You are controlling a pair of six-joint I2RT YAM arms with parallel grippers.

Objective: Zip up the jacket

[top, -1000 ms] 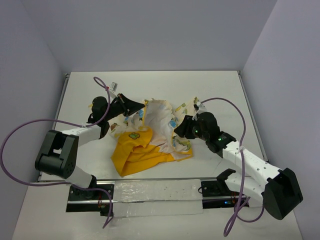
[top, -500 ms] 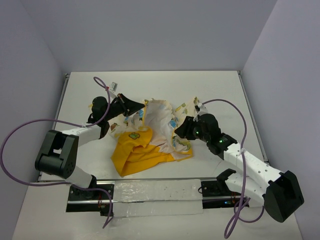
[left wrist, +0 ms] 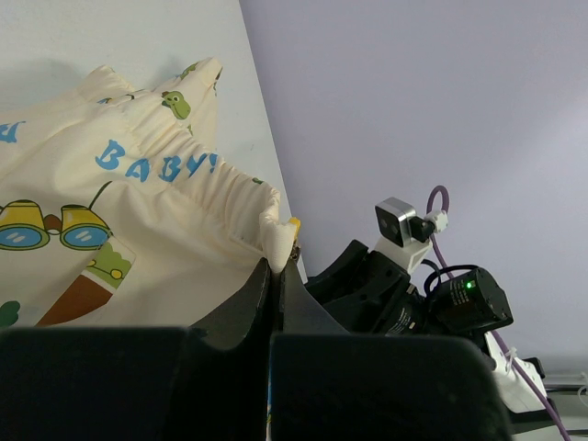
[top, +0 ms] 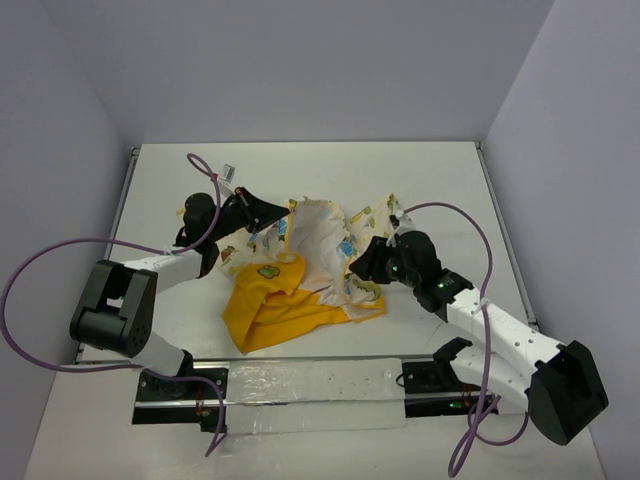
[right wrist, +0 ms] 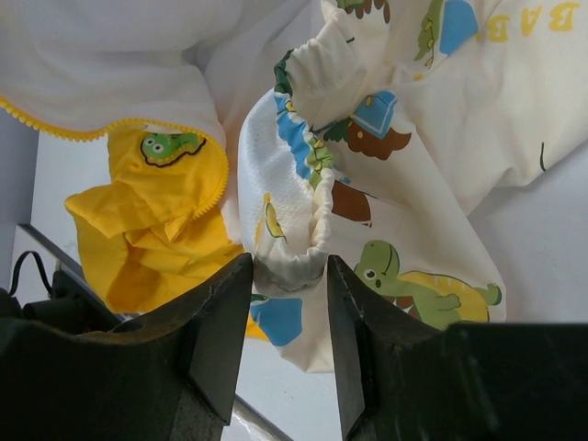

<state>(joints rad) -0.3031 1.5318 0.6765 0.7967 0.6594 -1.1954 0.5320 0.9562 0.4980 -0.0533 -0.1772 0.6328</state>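
The jacket (top: 310,275) lies crumpled at mid-table, cream printed fabric (right wrist: 432,110) on top and a yellow panel with a green patch (top: 268,270) toward the near side. My left gripper (top: 285,212) is at the jacket's far-left edge, shut on a corner of gathered cream hem (left wrist: 276,241). My right gripper (top: 358,268) is at the jacket's right side. In the right wrist view its jaws stand open on either side of a gathered elastic cuff (right wrist: 303,241), which fills most of the gap (right wrist: 288,266). No zipper pull shows clearly.
A shiny rail (top: 310,385) runs along the near table edge between the arm bases. Purple cables (top: 40,270) loop beside both arms. Grey walls enclose the white table (top: 300,170) on three sides. The right arm (left wrist: 404,285) appears in the left wrist view.
My right gripper has shifted slightly nearer, settling around the cuff. The left gripper and the jacket have stayed put.
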